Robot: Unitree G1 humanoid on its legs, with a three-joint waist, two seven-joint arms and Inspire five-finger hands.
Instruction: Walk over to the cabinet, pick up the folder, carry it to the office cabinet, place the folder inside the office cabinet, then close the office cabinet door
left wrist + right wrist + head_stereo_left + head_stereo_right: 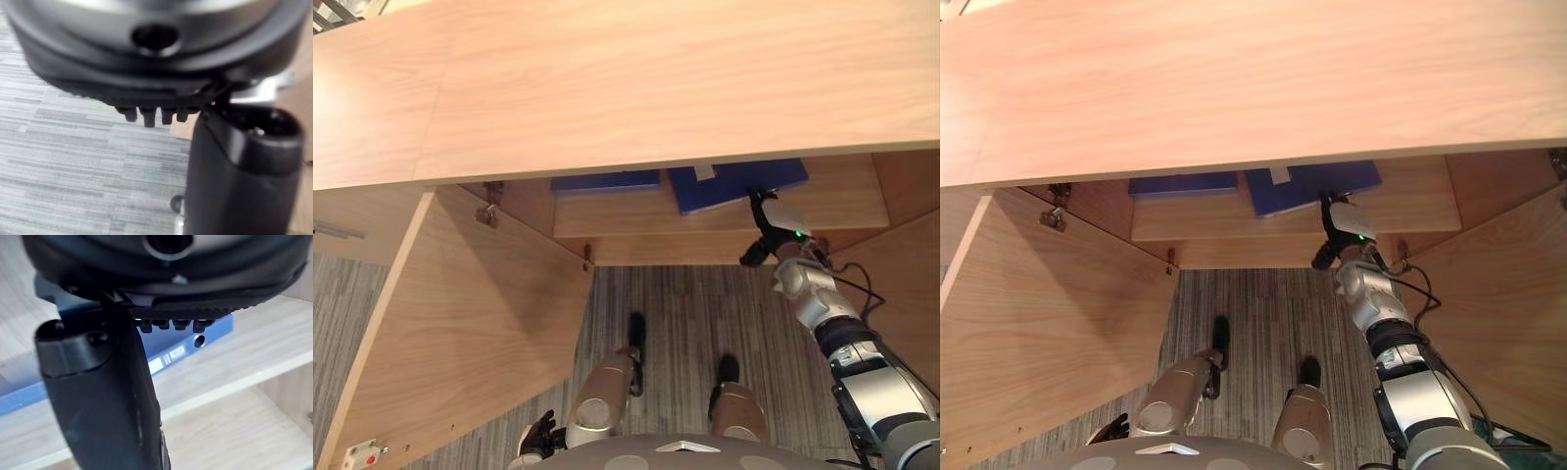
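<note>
A blue folder lies flat and askew on a shelf inside the open office cabinet, its near corner behind the shelf's front edge. My right hand is at that near corner, its back white-capped. In the right wrist view the folder rests on the shelf just past the hand, whose fingers are relaxed and hold nothing. My left hand hangs low at my side, idle, its fingers relaxed.
The cabinet's wooden top spans the upper view. Its left door and right door both swing out towards me. A second blue folder lies further left on the same shelf. Grey striped carpet lies below.
</note>
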